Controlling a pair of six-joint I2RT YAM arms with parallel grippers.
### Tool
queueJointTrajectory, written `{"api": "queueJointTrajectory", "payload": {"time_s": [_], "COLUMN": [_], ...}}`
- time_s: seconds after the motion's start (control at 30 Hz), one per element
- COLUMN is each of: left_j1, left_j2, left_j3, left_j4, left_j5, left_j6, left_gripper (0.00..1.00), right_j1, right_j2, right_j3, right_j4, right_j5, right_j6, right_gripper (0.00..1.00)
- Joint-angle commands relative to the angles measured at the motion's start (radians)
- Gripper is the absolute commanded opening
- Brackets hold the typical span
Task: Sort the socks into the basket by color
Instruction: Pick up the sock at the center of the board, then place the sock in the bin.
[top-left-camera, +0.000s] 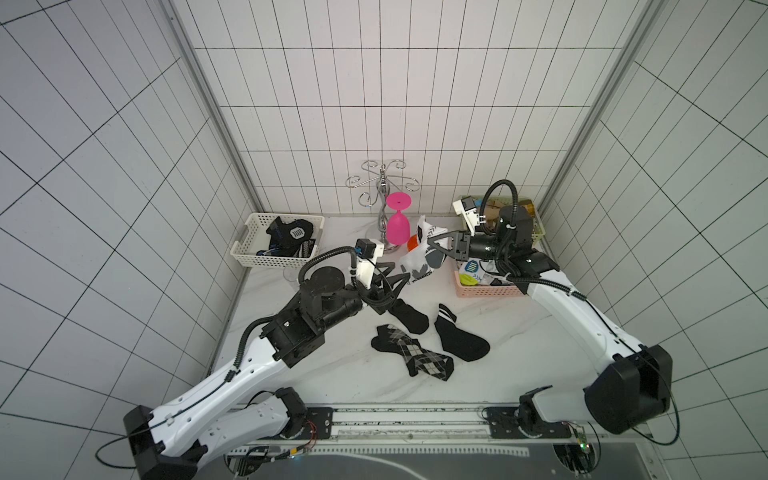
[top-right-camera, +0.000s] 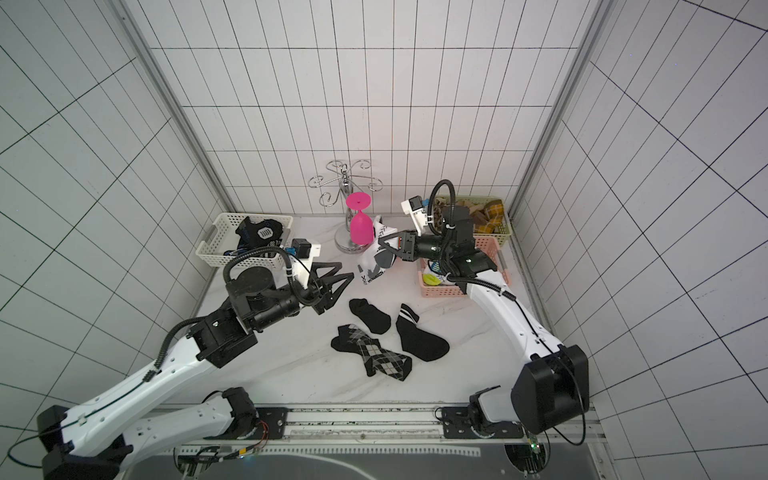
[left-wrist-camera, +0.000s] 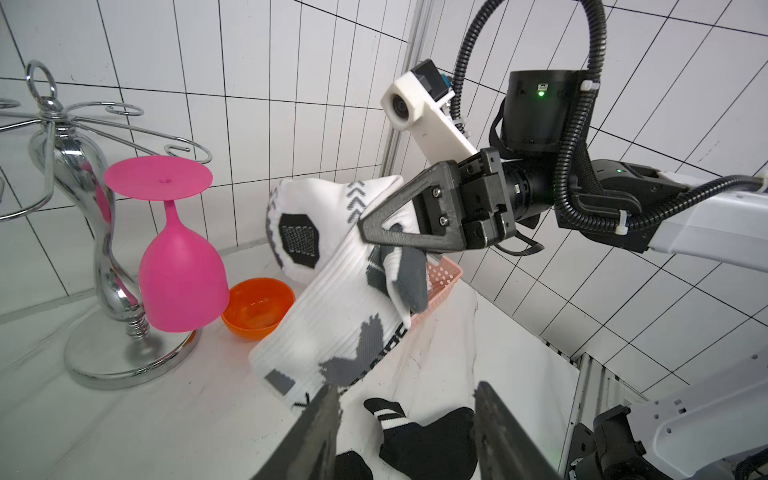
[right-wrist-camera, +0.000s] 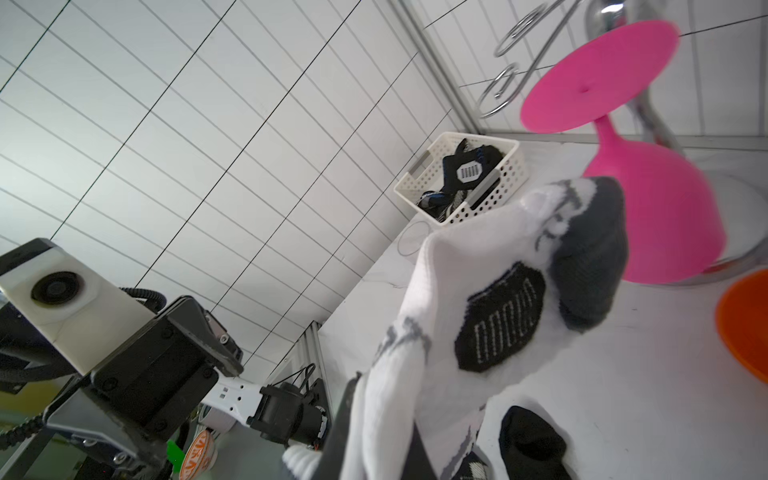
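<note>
Sorting stands partway: right gripper pinches a white sock aloft near the pink basket; left gripper gapes empty beside it. Three black socks lie on the table; others fill the white basket.

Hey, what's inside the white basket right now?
Black socks with blue marks and a white patch lie in the white basket. Anything beneath them is covered.

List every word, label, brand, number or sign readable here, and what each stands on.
Nothing reads cleanly enough to quote.
Grey lettering along the hanging white sock with grey and black patches: folded and partly hidden, unreadable.
Orange-and-white round label in the right wrist view: letters too blurred.
Black sock with a white barred patch in the white perforated basket: bars only, no letters.
</note>
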Motion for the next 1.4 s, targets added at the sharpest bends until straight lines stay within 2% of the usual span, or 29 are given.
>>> {"api": "queueJointTrajectory", "payload": {"time_s": [0.0,0.3,0.5,0.8,1.1,1.23,1.37], "left_j1": [0.025,0.063,0.074,0.114,0.121,0.122,0.122], "left_j2": [-0.014,-0.023,-0.045,-0.063,-0.044,-0.036,-0.021], "left_j3": [-0.019,-0.03,-0.05,-0.084,-0.079,-0.073,-0.074], "left_j4": [-0.01,-0.024,-0.041,-0.051,-0.054,-0.058,-0.048], "left_j5": [-0.026,-0.055,-0.077,-0.049,-0.025,-0.025,-0.019], "left_j6": [-0.034,-0.086,-0.11,-0.133,-0.135,-0.135,-0.141], "left_gripper": [0.53,0.53,0.53,0.54,0.53,0.53,0.53], "right_j1": [-0.067,-0.216,-0.29,-0.355,-0.375,-0.391,-0.457], "right_j2": [-0.021,0.048,0.122,0.245,0.367,0.373,0.32], "right_j3": [0.028,0.065,0.079,0.154,0.206,0.161,0.032], "right_j4": [-0.012,-0.018,0.076,0.14,0.207,0.23,0.241], "right_j5": [0.03,0.146,0.173,0.141,0.1,0.089,0.127], "right_j6": [-0.01,0.027,0.093,0.133,0.159,0.164,0.177], "right_gripper": [0.0,0.0,0.0,0.0,0.0,0.0,0.0]}}
